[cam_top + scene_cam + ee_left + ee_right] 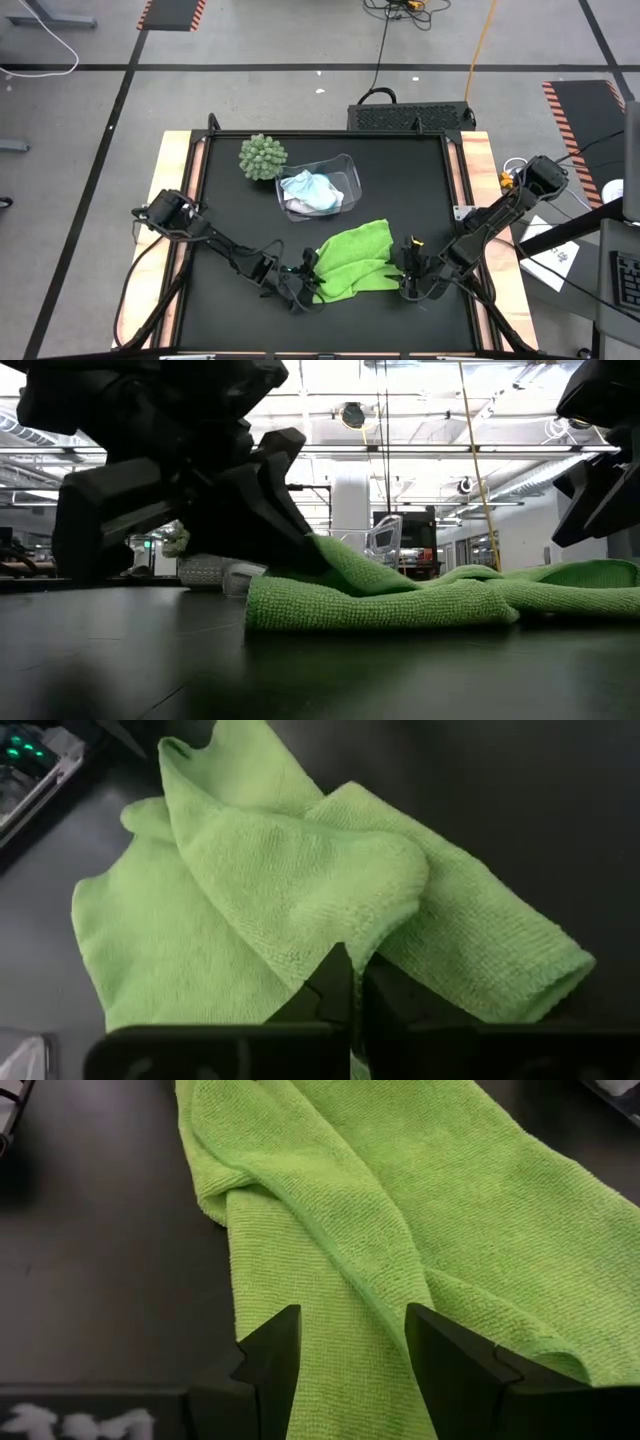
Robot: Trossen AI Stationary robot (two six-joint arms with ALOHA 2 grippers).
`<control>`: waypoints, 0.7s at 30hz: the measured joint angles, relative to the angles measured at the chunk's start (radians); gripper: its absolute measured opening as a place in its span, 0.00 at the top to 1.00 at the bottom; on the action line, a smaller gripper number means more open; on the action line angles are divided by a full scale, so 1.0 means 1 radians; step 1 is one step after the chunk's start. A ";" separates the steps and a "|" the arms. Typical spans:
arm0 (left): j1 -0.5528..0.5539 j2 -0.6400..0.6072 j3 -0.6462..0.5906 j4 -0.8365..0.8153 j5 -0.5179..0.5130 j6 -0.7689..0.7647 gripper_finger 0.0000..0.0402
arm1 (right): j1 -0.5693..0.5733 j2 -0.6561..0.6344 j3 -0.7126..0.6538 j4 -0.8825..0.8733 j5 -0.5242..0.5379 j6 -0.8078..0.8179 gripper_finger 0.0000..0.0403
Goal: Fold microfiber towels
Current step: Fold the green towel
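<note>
One lime green towel [355,262], long axis diagonal across table [420,180].

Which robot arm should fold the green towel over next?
Probably the left. The left gripper is already shut on an edge of the green towel, so it could carry that edge across. The right gripper is open, its fingers either side of the towel without pinching it.
</note>
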 joint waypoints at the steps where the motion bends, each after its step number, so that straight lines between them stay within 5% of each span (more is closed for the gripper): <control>1: 0.001 -0.003 0.000 0.000 0.001 0.000 0.97 | 0.001 0.000 0.000 0.000 0.003 0.000 0.58; 21: 0.005 -0.178 0.000 -0.023 -0.050 -0.090 0.99 | 0.021 0.000 0.000 -0.044 0.004 -0.032 0.58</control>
